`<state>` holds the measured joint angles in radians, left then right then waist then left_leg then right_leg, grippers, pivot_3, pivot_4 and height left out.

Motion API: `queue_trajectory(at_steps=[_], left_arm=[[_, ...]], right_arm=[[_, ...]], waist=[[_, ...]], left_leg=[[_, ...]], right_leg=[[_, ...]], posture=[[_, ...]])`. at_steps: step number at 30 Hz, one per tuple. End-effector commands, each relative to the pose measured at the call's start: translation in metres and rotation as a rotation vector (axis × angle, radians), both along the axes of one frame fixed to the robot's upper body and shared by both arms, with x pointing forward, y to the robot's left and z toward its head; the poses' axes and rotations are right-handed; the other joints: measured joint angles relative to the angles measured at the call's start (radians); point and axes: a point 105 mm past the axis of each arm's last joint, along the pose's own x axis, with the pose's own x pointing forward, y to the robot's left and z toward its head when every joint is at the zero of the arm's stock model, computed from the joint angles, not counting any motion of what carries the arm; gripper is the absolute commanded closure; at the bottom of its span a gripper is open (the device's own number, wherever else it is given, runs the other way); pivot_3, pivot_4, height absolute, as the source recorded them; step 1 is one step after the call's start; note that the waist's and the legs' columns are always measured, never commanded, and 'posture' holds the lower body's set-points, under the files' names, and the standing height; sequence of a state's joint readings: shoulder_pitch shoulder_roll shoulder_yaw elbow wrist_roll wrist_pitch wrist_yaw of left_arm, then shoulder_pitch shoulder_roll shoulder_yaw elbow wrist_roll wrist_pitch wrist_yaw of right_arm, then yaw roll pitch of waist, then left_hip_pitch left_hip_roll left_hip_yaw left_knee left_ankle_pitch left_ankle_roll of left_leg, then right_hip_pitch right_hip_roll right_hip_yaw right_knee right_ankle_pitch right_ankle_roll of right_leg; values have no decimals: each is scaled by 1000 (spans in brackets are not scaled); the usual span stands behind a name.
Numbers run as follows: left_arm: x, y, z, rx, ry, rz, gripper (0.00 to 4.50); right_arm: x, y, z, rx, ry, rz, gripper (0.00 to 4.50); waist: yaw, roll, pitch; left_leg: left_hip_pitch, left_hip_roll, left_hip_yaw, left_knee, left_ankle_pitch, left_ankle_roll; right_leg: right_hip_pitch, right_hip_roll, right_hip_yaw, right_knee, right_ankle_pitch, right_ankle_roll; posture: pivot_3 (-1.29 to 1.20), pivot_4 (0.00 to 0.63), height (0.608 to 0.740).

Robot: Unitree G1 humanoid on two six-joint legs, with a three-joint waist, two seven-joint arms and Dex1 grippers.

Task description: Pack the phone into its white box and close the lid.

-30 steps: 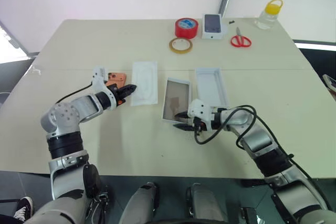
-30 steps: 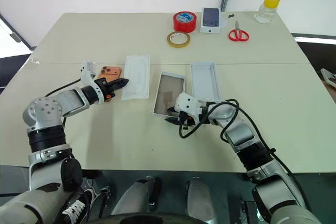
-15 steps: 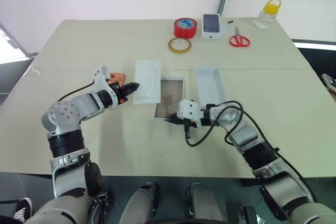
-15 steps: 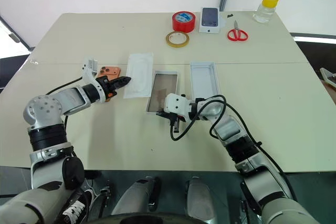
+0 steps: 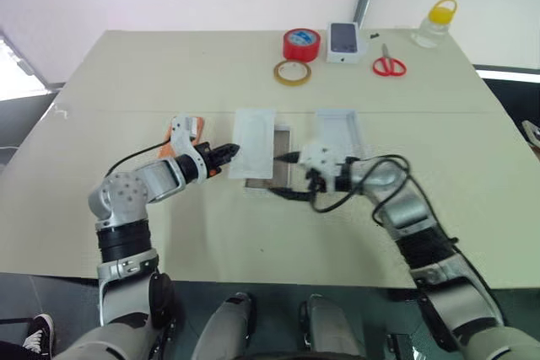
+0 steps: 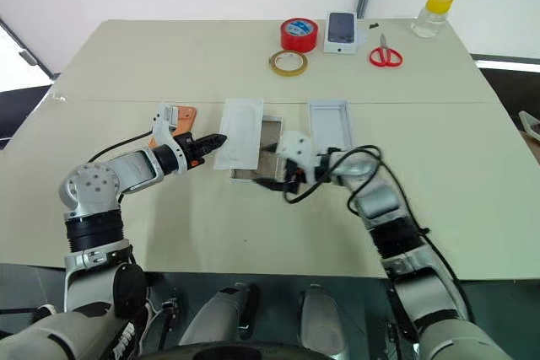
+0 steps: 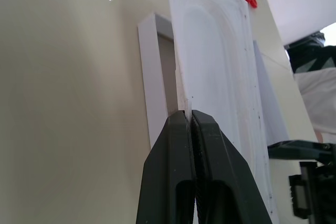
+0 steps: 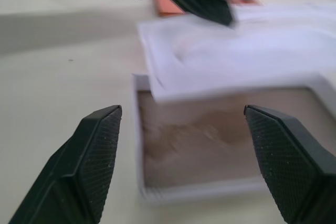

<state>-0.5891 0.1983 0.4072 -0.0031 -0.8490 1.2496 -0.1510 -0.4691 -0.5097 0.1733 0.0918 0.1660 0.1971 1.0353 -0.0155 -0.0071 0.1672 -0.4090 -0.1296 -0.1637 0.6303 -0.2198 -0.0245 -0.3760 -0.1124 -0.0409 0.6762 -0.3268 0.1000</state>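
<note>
On the beige tabletop [image 5: 211, 65], the left gripper [image 6: 218, 138] has its two black fingers pressed together on the left edge of the flat white insert [image 6: 240, 131], the sheet with a rounded recess, and holds it so that it partly overlaps the white box [image 6: 261, 158] on the box's left side. In the left wrist view the fingers [image 7: 173, 166] pinch the thin edge of the insert, with the box's white wall showing just beside it.

The white box lies near the middle of the tabletop, its brownish glossy floor partly showing. The right gripper [image 8: 184, 161] hangs at the box's near right corner with its jaws standing wide apart and nothing between them; in the right wrist view the open box lies in the gap between the two fingers.

The lid [image 6: 328, 121] lies just to the right of the white box, open side up, partly behind the right gripper's white housing. The phone [image 6: 183, 115], orange, lies flat on the tabletop to the left of the insert, partly hidden behind the left wrist.

Along the far edge of the tabletop stand a red tape roll [image 5: 300, 43], a yellowish tape ring [image 5: 292, 72] just in front of it, a small white box [image 5: 342, 41] with a dark phone picture on top, red-handled scissors [image 5: 389, 65] and, toward the far right corner, a clear jar with a yellow lid [image 5: 436, 23].
</note>
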Motion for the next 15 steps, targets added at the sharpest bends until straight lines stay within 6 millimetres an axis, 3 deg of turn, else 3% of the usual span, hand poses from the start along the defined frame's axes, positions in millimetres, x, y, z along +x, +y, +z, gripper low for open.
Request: queue_trajectory(at_steps=[1, 6, 13, 15], left_arm=[[0, -5, 4, 12, -33, 7, 4500], [-2, -19, -8, 35, -8, -21, 4500], [4, -18, -10, 71, -25, -8, 4500], [2, -20, -9, 36, -13, -45, 3868]], right_arm=[[1, -22, 13, 27, -34, -76, 514], [8, -50, 16, 8, -53, -181, 514], [12, -48, 23, 31, -87, -196, 514], [13, -48, 22, 29, -89, -200, 467]], waist=[[1, 0, 0], [-2, -1, 0], [-1, -1, 1], [1, -1, 1]], left_leg=[[0, 0, 0, 0, 0, 0], [0, 1, 2, -1, 0, 0], [0, 1, 2, -1, 0, 0], [0, 1, 2, -1, 0, 0]], right_leg=[[0, 0, 0, 0, 0, 0], [-1, 0, 1, 0, 0, 0], [-1, 0, 1, 0, 0, 0], [-1, 0, 1, 0, 0, 0]], posture=[[0, 150, 740], [0, 150, 740], [0, 150, 740], [0, 150, 740]])
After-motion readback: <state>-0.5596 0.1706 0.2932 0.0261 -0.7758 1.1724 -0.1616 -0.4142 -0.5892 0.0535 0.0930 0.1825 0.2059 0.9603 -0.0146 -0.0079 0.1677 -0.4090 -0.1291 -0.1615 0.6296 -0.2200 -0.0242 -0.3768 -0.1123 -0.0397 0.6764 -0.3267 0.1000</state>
